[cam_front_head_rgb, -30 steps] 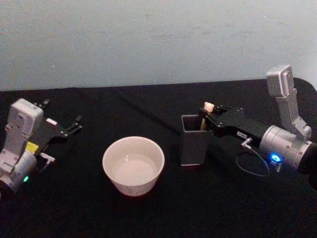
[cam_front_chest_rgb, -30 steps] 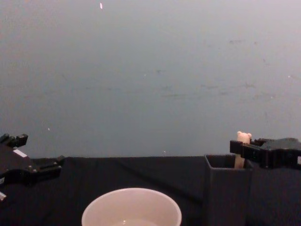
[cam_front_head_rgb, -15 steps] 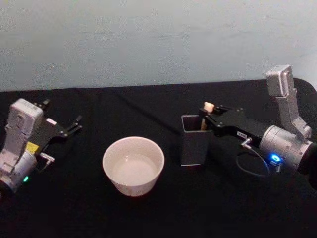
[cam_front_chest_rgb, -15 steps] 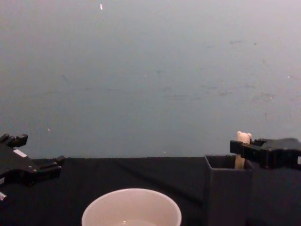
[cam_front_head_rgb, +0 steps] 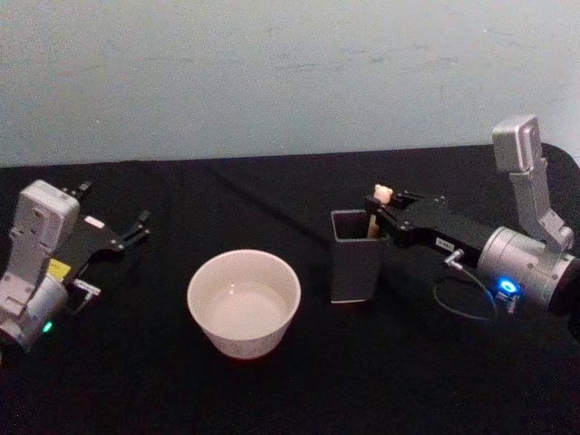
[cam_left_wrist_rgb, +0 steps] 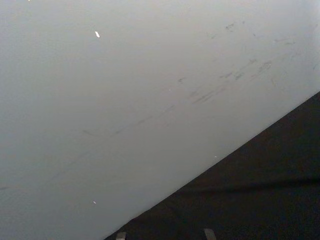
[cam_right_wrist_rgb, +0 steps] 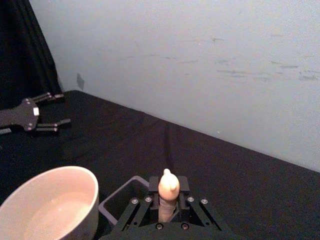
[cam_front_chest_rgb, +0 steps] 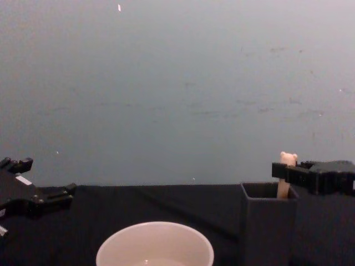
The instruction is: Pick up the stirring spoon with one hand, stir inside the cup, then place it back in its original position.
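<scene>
My right hand (cam_front_head_rgb: 379, 214) was closed on the spoon (cam_front_head_rgb: 381, 193), one finger pressed against each side of the peach handle just under the bear head. The head poked up above my fingers. Below them the handle ran down into the holder (cam_front_head_rgb: 353, 272), so the spoon's bowl was hidden and I could not tell whether it rested on the bottom. The spoon stood nearly upright at the holder's corner nearest this hand, and my fingers reached over that rim from the side. My wrist camera showed the same grip, the spoon (cam_right_wrist_rgb: 168, 192) pinched between the two black fingers, with the holder (cam_right_wrist_rgb: 117, 202) right below them.

The cup (cam_front_head_rgb: 240, 340) sat on the black counter (cam_front_head_rgb: 299, 399) beyond the holder from this hand, near it but not touching. It lay between my two hands. From chest height, the bear head (cam_front_chest_rgb: 287, 159) rose just over my right hand (cam_front_chest_rgb: 284, 172), and the cup (cam_front_chest_rgb: 155, 244) was lower and off to the far side of the holder (cam_front_chest_rgb: 266, 233).

My left hand (cam_front_head_rgb: 113, 207) was well apart from the cup, raised above the counter, its fingers spread wide and holding nothing.
</scene>
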